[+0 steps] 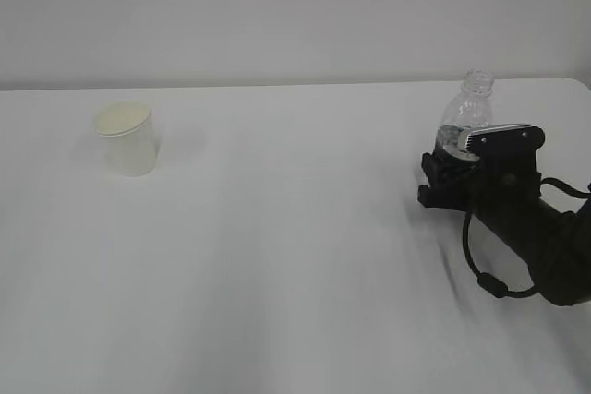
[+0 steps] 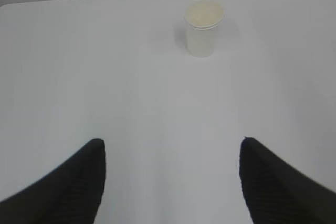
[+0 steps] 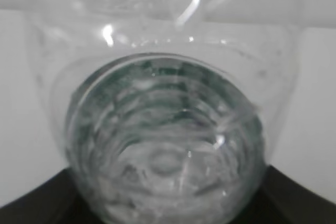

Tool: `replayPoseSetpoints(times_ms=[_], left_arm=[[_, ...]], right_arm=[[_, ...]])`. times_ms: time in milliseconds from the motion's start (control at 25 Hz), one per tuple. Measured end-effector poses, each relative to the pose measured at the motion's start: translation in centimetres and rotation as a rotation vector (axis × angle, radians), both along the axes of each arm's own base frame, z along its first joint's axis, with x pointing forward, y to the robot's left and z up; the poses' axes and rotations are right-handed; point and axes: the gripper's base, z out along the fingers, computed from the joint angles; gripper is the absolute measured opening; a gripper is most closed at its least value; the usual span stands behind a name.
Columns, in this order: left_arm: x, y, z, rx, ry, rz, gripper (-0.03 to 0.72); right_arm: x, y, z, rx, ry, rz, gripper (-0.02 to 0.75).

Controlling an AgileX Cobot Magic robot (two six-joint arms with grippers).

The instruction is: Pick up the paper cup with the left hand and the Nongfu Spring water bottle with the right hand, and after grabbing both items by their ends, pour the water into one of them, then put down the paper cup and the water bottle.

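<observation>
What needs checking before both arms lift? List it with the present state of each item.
1. Paper cup upright on the table, mouth up: ok.
2. Left gripper open and lined up on the cup: open, but the cup sits off to one side and well ahead of it: not ok.
3. Water bottle upright and capless: ok.
4. Right gripper around the bottle's lower body: ok.
5. Right gripper firmly closed on the bottle: cannot tell.
6. Water level in the bottle: only the lower part filled.
</observation>
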Motion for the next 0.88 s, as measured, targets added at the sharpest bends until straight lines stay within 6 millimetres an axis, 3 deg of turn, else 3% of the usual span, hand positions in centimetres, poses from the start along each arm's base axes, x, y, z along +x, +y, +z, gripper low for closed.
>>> replayPoseSetpoints(times_ms=[440, 880], left_arm=[[0.0, 0.0, 0.0, 0.033, -0.002, -0.020, 0.567], [1.2, -0.1, 0.6, 0.023, -0.072, -0.022, 0.559]], right_arm=[[-5.2, -0.6, 5.2, -0.056, -0.016, 0.024, 0.455], [-10.6, -1.1, 6.5, -0.069, 0.023, 0.055, 0.454]])
